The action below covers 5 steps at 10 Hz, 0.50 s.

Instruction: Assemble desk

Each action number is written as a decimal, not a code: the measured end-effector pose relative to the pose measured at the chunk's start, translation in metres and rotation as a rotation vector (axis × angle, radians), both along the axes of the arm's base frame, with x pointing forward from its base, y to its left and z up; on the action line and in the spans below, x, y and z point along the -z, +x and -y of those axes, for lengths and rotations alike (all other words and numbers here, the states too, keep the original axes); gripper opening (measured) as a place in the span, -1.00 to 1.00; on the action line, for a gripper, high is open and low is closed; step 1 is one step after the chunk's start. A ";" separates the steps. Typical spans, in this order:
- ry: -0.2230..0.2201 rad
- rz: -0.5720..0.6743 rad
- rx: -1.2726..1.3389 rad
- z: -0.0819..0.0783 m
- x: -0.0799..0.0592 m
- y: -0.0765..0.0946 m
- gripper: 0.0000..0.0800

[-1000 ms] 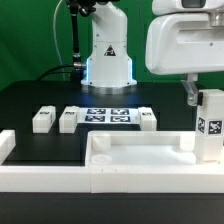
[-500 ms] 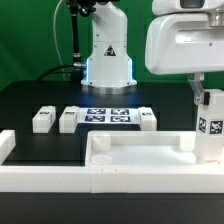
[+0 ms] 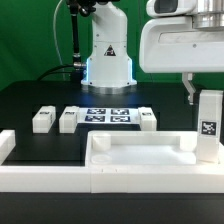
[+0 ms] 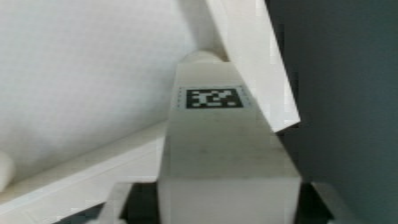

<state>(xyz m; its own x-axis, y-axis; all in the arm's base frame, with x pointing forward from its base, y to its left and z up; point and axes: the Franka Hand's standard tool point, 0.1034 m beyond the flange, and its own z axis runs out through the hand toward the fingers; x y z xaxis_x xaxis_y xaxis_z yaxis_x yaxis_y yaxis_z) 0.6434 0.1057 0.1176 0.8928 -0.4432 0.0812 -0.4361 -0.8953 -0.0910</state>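
Note:
The desk's white tabletop panel lies rim-up at the front of the table. At its corner on the exterior view's right, a white square-section leg with a black-and-white tag stands upright. My gripper comes down from above and is shut on the top of this leg. In the wrist view the leg fills the space between my two dark fingers, touching both, with the tabletop's rim beyond it. Three more legs lie loose on the black table behind the panel.
The marker board lies flat between the loose legs, in front of the robot's base. Low white border rails run along the front and the exterior view's left side. A green backdrop stands behind.
The jaws have closed in onto the upright leg. The hand has shifted slightly toward the exterior view's left, and the leg has turned in place.

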 end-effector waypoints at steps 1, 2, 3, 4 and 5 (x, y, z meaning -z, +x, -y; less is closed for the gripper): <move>0.007 -0.004 0.069 0.001 0.000 0.000 -0.28; 0.014 -0.007 0.129 0.001 0.000 0.000 -0.28; 0.019 -0.010 0.177 0.002 0.000 0.000 -0.28; 0.027 -0.013 0.230 0.003 0.000 0.000 -0.28; 0.054 -0.020 0.368 0.005 0.001 -0.002 -0.28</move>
<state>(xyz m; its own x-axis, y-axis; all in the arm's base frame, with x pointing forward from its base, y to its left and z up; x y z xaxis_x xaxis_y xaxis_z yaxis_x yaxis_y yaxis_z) 0.6412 0.1012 0.1170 0.6742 -0.7378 0.0331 -0.7300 -0.6725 -0.1216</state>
